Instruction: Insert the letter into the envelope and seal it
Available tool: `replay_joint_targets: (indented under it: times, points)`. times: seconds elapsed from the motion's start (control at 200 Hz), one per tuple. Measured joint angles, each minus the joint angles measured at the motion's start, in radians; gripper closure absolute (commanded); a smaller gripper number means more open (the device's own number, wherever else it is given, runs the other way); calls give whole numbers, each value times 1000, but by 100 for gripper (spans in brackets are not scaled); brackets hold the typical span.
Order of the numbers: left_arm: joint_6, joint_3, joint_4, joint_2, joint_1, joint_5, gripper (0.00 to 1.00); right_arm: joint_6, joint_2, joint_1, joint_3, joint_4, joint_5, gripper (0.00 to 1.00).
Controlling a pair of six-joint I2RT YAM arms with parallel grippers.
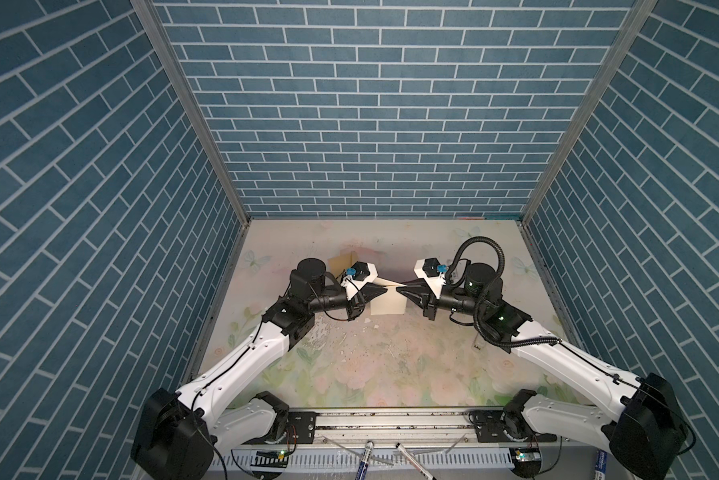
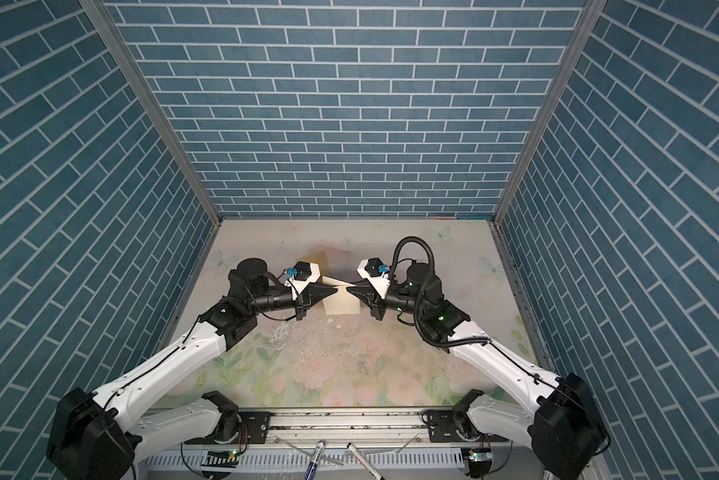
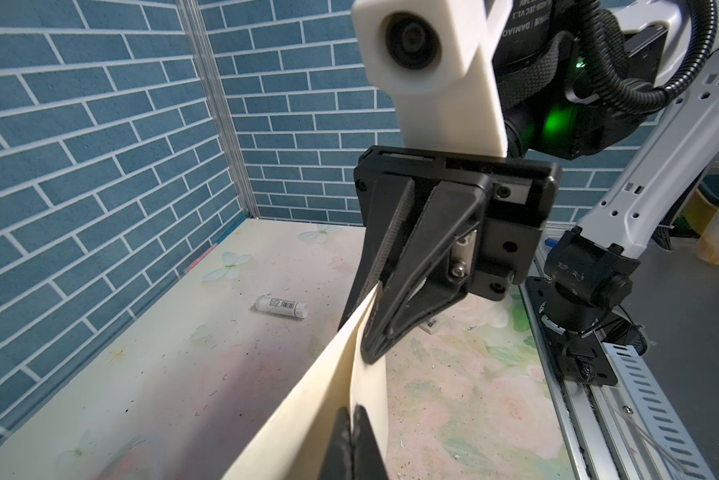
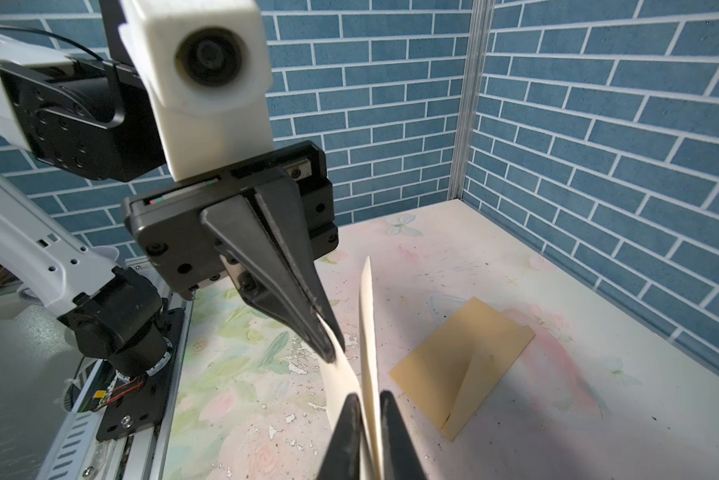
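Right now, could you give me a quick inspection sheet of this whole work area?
Surface: flowery table, scratched and speckled.
Job's things: letter pinched from two sides; envelope lying flat on the table, apart from it.
Clutter: small white tube on the table; two pens in front of the table, off it.
Grippers: left gripper and right gripper both shut on the letter.
Cables: black ribbed hose loops over the right arm.
Surroundings: blue brick walls on three sides.
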Motion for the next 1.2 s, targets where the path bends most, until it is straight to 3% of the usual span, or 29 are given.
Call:
replay_joint_targets:
  times: [0.07, 0.19, 0.32, 0.43, 0.64, 0.85, 1.2]
  points:
    - [0, 0, 0, 0, 0, -2, 95, 1, 0, 0, 0, -3, -5, 100]
    - [0, 0, 0, 0, 0, -7, 90, 0, 0, 0, 0, -6, -8, 100]
    - [14, 1, -13, -3, -1, -24, 70, -8, 0, 0, 0, -27, -11, 100]
    - [68, 10, -88, -34, -2, -43, 46, -30, -1, 0, 2, -66, -11, 100]
    - [201, 80, -269, -123, -2, -55, 21, -113, 1, 0, 56, -238, -50, 100]
    - [322, 183, -430, -95, -4, -26, 21, -182, 11, 0, 136, -355, -106, 100]
    - [415, 246, -558, 62, -56, -12, 49, -218, 27, 0, 140, -433, -160, 100]
